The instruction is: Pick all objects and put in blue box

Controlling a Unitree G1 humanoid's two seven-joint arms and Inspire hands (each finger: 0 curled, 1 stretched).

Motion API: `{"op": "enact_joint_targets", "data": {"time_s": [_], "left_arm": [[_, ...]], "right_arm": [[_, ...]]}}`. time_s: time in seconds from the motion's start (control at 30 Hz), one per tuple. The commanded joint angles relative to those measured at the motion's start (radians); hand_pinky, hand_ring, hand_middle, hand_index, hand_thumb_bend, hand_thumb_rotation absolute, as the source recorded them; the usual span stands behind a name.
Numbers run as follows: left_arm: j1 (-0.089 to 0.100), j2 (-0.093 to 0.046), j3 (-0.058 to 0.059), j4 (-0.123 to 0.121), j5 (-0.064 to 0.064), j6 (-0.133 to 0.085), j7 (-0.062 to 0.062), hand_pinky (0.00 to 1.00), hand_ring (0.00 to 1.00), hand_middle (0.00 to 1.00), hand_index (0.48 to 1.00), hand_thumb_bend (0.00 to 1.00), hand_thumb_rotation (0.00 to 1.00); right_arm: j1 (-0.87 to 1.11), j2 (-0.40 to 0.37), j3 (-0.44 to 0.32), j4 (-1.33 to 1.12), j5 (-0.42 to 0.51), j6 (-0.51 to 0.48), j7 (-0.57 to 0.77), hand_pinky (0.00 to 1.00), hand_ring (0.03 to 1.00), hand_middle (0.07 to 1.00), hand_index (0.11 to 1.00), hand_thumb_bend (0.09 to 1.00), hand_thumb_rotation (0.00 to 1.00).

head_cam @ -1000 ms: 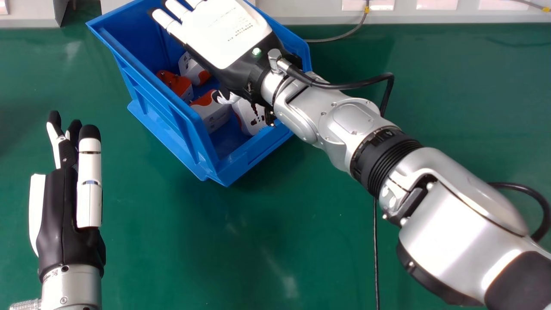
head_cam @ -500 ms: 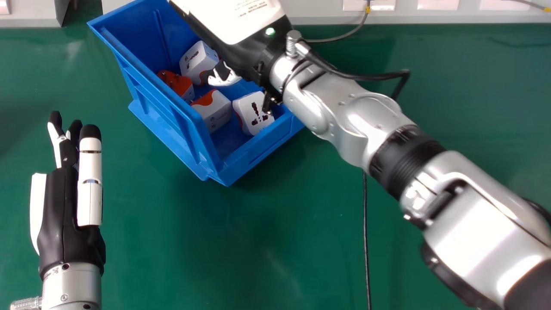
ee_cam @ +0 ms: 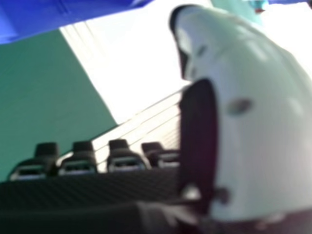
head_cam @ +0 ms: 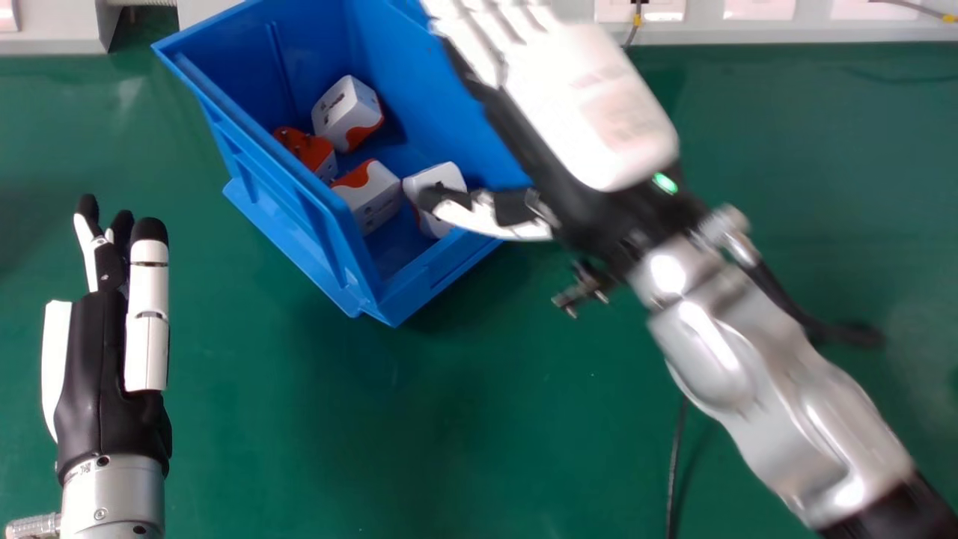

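Observation:
Inside the blue box (head_cam: 408,288) lie several white and orange plug adapters: one toward the back (head_cam: 346,111), a mostly orange one (head_cam: 305,148) by the left wall, a white one (head_cam: 370,193) in front of it and another (head_cam: 436,187) near the front right, partly hidden by a thumb. My right hand (head_cam: 591,105) hangs over the box's right side, fingers straight and nothing held. In the right hand view my right hand (ee_cam: 258,122) shows its thumb, with the blue box (ee_cam: 58,14) beyond. My left hand (head_cam: 93,374) is open above the table at the left.
The green table (head_cam: 449,419) extends around the box. Along its back edge runs a grey-white panel (head_cam: 816,31) with outlets and a thin cable. A black cable (head_cam: 676,464) hangs beside the right arm.
My right hand has swung out to the right from over the middle of the box, uncovering the adapters inside. My left hand has shifted slightly left.

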Motion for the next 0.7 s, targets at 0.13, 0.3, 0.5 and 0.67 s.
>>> {"op": "enact_joint_targets", "data": {"time_s": [0.13,0.3,0.5,0.67], "left_arm": [[-0.02,0.019,0.018,0.015,-0.016,-0.02,-0.013,1.0,1.0,1.0,1.0,0.37,1.0],[-0.025,0.03,0.026,0.04,-0.023,-0.044,-0.025,1.0,1.0,1.0,1.0,0.37,1.0],[-0.017,0.038,0.032,0.061,-0.018,-0.072,-0.037,1.0,1.0,1.0,1.0,0.37,1.0],[-0.012,0.046,0.034,0.088,-0.012,-0.101,-0.041,1.0,1.0,1.0,1.0,0.37,1.0]], "right_arm": [[0.175,-0.009,-0.093,-0.077,0.076,-0.112,-0.08,0.99,1.0,1.0,1.0,0.435,0.56],[0.274,0.034,-0.135,-0.07,0.24,-0.145,-0.023,1.0,1.0,1.0,1.0,0.456,0.75],[0.396,0.09,-0.173,-0.087,0.366,-0.109,0.041,1.0,1.0,1.0,1.0,0.446,0.94],[0.469,0.151,-0.209,-0.077,0.505,-0.083,0.095,1.0,1.0,1.0,1.0,0.431,0.97]]}}
